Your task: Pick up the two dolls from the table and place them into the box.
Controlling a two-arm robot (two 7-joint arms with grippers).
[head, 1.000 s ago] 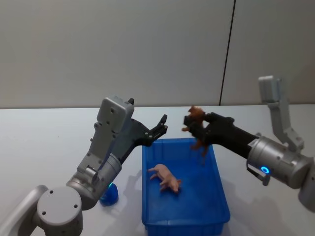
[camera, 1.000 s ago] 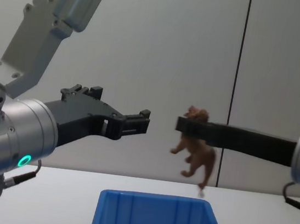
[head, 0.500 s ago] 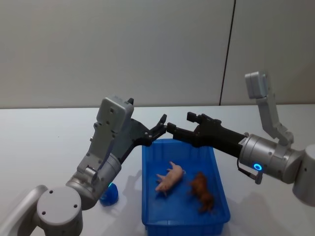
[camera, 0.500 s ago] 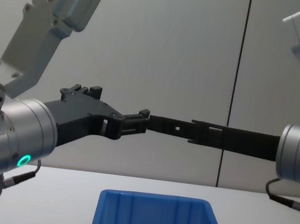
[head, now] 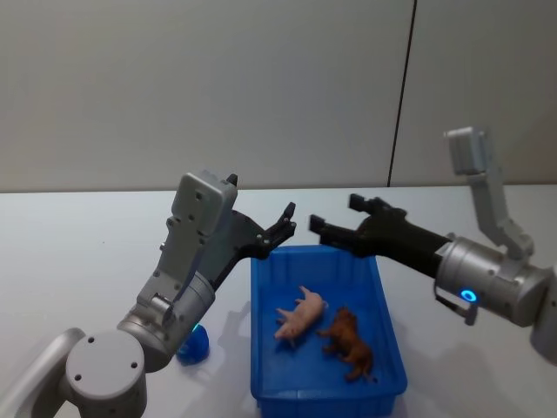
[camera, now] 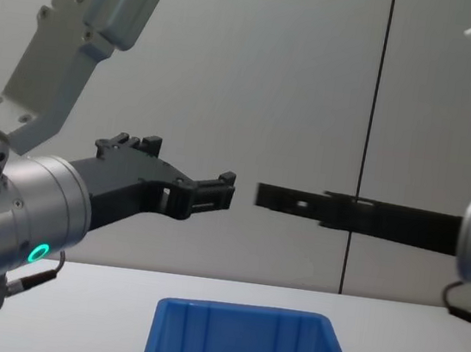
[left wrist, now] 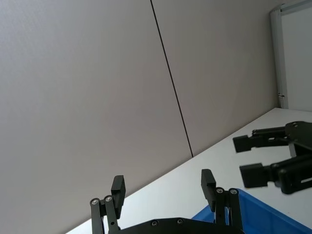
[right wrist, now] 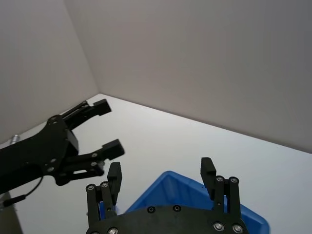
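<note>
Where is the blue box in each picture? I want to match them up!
Head view: the box sits low in the middle, on the white table.
Left wrist view: a blue corner of the box lies just beyond the left hand.
Right wrist view: a blue corner lies just beyond the right hand.
Chest view: it is at the bottom edge, in the middle, below both hands.
Shared landmark: the white table under the box.

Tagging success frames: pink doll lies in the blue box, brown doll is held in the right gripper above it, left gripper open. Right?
Not quite. The brown doll is not in the right gripper, which is open and empty. It lies in the blue box beside the pink doll, as the head view shows. The rest stands: the pink doll is in the box and the left gripper is open.
</note>
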